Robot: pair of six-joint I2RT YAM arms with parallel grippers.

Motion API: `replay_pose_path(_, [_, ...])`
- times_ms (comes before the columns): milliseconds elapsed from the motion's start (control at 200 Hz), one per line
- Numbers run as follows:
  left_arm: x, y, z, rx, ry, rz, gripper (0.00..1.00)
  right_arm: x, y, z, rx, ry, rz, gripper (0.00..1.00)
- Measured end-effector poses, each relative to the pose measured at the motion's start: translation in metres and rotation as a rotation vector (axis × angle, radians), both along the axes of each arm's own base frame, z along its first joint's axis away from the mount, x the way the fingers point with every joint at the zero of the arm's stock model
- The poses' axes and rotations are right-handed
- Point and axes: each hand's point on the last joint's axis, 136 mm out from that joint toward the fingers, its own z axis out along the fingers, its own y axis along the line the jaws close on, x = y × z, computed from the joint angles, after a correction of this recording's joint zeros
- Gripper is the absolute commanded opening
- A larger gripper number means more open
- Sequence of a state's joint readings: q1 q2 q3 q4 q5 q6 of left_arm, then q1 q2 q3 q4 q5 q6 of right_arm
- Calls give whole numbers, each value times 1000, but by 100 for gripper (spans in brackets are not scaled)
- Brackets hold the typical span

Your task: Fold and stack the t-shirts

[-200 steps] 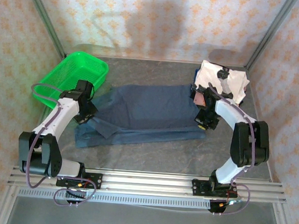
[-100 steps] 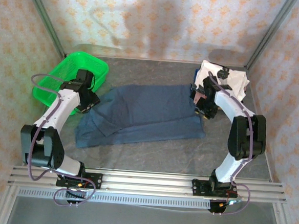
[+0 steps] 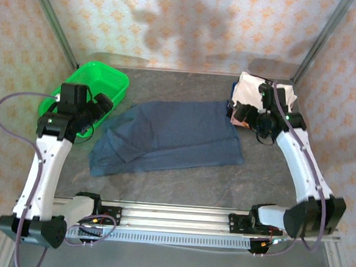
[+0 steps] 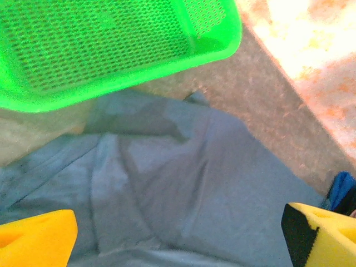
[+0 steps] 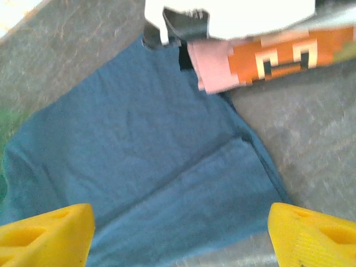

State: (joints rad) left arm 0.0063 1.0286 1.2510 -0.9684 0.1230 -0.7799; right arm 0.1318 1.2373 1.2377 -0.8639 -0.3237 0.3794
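Observation:
The dark slate-blue t-shirt lies partly folded in the middle of the table, a fold line running across it; its left end is rumpled. A white t-shirt rests on a brown/orange printed one at the back right, touching the blue shirt's corner. My left gripper hovers open above the blue shirt's left end, yellow fingers wide apart and empty. My right gripper hovers open over the shirt's right end, with nothing between its fingers.
A green mesh basket stands at the back left, its rim close to the blue shirt's left edge. Bare grey table stretches between the shirt and the arm rail. Patterned walls enclose the back and sides.
Both grippers opened, let go of the blue shirt and rose off it. The left one drew back toward the basket, the right one toward the back-right shirts.

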Motion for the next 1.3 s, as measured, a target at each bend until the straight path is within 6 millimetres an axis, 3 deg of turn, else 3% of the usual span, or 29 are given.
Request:
replay_pose_path(100, [-26, 0, -28, -4, 67, 3, 97, -25, 2, -20, 24, 47, 14, 84])
replay_pose_path(200, [-47, -2, -69, -19, 173, 5, 97, -45, 4, -51, 40, 139, 10, 84])
replay_pose_path(385, [-75, -7, -133, -71, 342, 26, 92, -76, 2, -107, 78, 315, -49, 82])
replay_pose_path(640, [-94, -7, -189, -125, 448, 88, 82, -76, -11, -165, 121, 449, -180, 70])
replay_pose_path(931, [-93, -4, -221, -149, 478, 144, 76, -52, -11, -202, 164, 494, -242, 52])
replay_pose_path(1161, [-86, 0, -233, -127, 515, 147, 75, -62, -22, -207, 95, 575, -279, 14])
replay_pose_path(1301, [-81, 0, -223, -123, 461, 142, 76, -60, -29, -205, 47, 563, -270, 4])
